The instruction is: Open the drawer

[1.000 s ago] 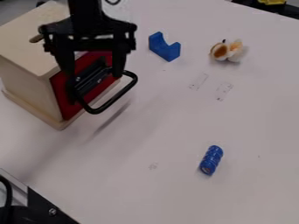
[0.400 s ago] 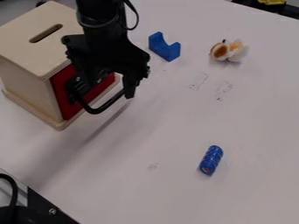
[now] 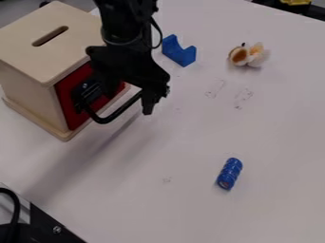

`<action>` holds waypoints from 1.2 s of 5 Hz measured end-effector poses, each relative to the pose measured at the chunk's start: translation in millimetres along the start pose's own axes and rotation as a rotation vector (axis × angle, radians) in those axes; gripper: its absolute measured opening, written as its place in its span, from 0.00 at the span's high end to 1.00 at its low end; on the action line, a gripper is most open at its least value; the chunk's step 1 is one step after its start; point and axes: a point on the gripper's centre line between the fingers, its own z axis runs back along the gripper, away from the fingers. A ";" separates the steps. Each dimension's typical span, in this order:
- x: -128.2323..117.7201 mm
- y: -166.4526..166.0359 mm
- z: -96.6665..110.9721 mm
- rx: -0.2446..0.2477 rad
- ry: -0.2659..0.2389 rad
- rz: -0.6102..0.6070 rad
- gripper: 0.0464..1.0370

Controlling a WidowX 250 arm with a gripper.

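1. Gripper (image 3: 147, 100) right by the black handle (image 3: 105, 118); can't tell how wide, or whether it touches!
2. Red drawer (image 3: 71, 110) sits in the wooden box (image 3: 28, 97), upper left.
3. Gripper's slid rightward, handle hasn't budged!

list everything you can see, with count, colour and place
box: one, light wood, upper left
slot: one, dark, in the box's top
drawer front: one, red, on the box's side
handle: one, black, on the drawer front
notched block: one, blue, right of the box
petalled object: one, white and brown, upper right
cylinder: one, blue, lower right
table: one, whitish, under everything
hardware: black, lower left corner
arm: one, black, from the top edge
gripper: one, black, by the handle
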 end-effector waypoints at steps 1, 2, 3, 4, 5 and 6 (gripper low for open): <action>5.9 2.6 -18.1 0.009 0.035 -0.011 0.04; 8.8 7.4 -34.2 0.036 0.061 -0.022 0.04; 7.2 4.6 -42.0 0.016 0.077 -0.027 0.07; 8.1 2.8 -42.2 0.000 0.070 -0.029 0.37; 8.0 1.6 -41.4 -0.020 0.067 -0.023 0.66; 4.6 -3.8 -42.7 -0.026 0.070 -0.052 0.87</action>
